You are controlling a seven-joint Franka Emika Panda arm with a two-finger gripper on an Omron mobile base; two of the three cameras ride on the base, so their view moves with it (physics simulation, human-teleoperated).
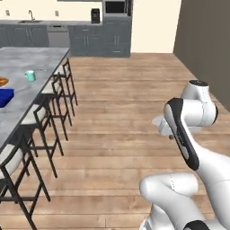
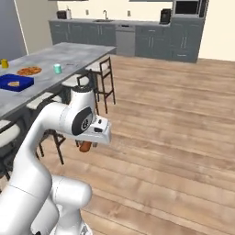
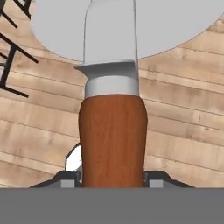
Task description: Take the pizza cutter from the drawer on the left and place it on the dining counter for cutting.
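Cutter [image 3: 113, 131], gripped by its handle in my tool [image 3: 113, 181], seems light and rigid; tabletop [image 2: 50, 69] waits beyond the stools [image 2: 98, 78].

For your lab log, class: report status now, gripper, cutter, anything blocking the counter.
Gripper shut on cutter, handle between the fingers. Carried over wood floor, short of counter. Stools line the counter's near edge.

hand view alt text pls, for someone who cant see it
A pizza cutter seen close up, its reddish-brown handle clamped between the jaws at the bottom, its silver neck rising to the round wheel blade at the top. Behind it lie a wood plank floor and dark stool legs at upper left.
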